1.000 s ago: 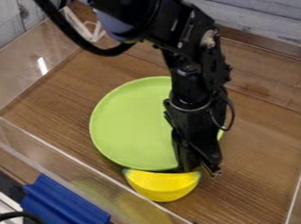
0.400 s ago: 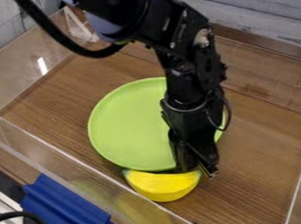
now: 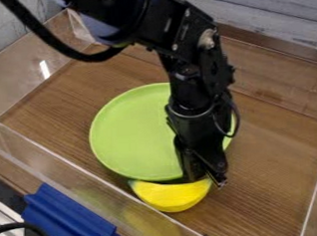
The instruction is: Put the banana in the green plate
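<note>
- Single view from above and to one side. Wooden counter [image 3: 67, 105] inside clear walls; dark arm [image 3: 185, 59] reaches in from 11 o'clock and drops straight down.
- Green plate [image 3: 135, 131] sits near frame centre, empty. The arm's lower links cross over its 4 o'clock portion.
- Banana [image 3: 172, 193] lies on the counter at 6 o'clock of the plate, just outside the rim, touching or nearly touching it; the exact gap is not resolvable. The yellow body shows; a greenish tip is made out.
- Pincer [image 3: 204, 175] points down onto the banana's upper right side at the plate edge. Fingers are apart, with a gap between their tips. Whether they actually pinch the banana or merely press on it is hidden by the finger bodies.
- Step in hand, as judged: the grasp. Banana not yet lifted, nothing in the plate.
- Next move calls for: a straight lift high enough to clear the raised rim, then a short carry toward 12 o'clock over the plate centre, then release.
- Risk, as judged: glossy curved plastic held near one end may swing or slip free on the lift.
- Blue block [image 3: 67, 226] at 8 o'clock, well apart, not involved.
</note>
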Action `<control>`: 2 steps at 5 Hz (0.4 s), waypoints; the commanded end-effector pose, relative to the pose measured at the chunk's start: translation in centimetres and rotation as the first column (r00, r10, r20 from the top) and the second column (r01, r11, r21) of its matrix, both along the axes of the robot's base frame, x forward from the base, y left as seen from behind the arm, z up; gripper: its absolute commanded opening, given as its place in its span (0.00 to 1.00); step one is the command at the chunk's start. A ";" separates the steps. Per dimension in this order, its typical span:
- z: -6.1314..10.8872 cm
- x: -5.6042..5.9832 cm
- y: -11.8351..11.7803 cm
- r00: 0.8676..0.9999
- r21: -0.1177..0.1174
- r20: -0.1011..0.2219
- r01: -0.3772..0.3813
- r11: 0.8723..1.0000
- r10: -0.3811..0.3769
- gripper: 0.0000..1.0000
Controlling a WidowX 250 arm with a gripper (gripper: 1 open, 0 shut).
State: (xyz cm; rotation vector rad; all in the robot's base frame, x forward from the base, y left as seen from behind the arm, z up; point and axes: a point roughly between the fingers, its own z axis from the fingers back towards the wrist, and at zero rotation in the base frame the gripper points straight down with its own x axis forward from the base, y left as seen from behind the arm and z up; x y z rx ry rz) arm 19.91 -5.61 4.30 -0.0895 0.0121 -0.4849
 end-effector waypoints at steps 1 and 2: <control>0.7 0.2 0.0 0.999 -0.016 0.027 -0.020 1.000 0.020 0.00; 0.7 0.2 0.1 0.999 -0.016 0.030 -0.026 1.000 0.027 0.00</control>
